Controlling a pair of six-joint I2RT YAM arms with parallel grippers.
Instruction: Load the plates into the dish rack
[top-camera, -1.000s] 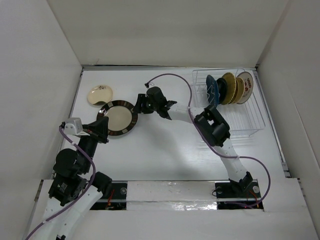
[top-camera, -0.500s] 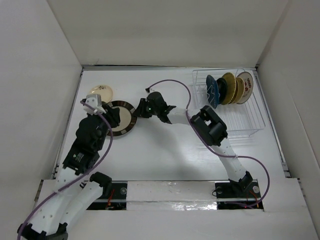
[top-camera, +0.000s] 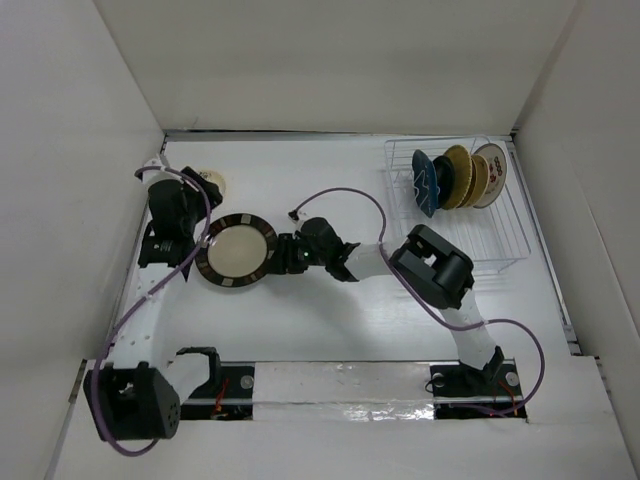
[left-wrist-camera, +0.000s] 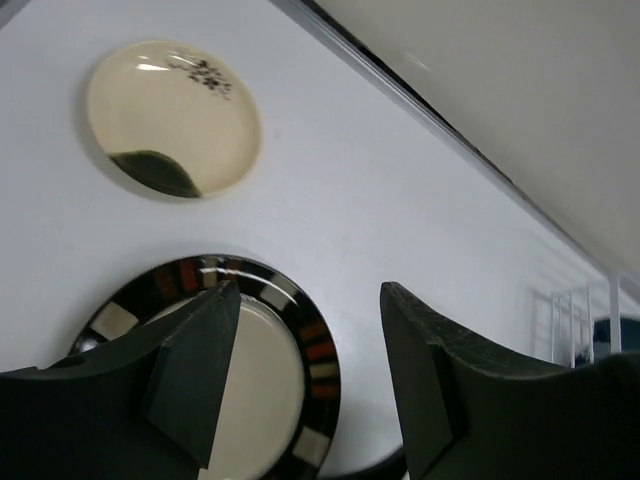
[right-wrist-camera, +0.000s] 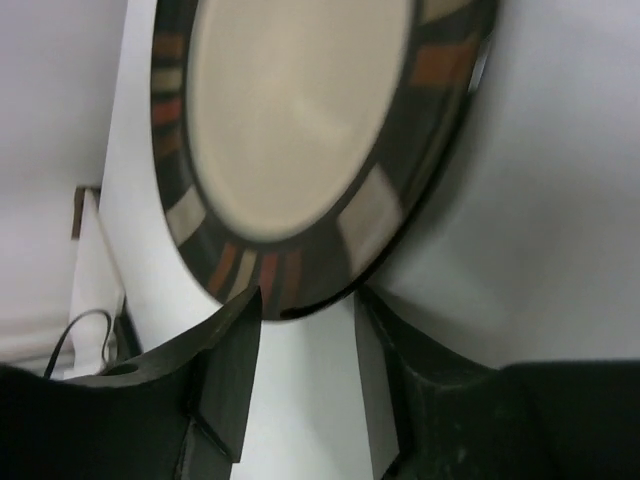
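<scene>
Gaping beside the brown-rimmed plate (top-camera: 236, 251), the right hand (right-wrist-camera: 307, 300) grips nothing; the left hand (left-wrist-camera: 308, 295) hovers open.

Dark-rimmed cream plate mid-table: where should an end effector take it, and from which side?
Pinch the plate by its rim at the right edge, coming low from the right: it lies flat, so only the rim offers a hold, and the open right end effector straddles it there.

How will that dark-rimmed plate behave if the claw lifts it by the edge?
The plate looks glazed and shiny, so it is probably stiff but slippery. Gripped at one rim by the right claw, it may tilt under its own weight. It is wide and shallow, so rolling seems unlikely; a drop could chip it.
</scene>
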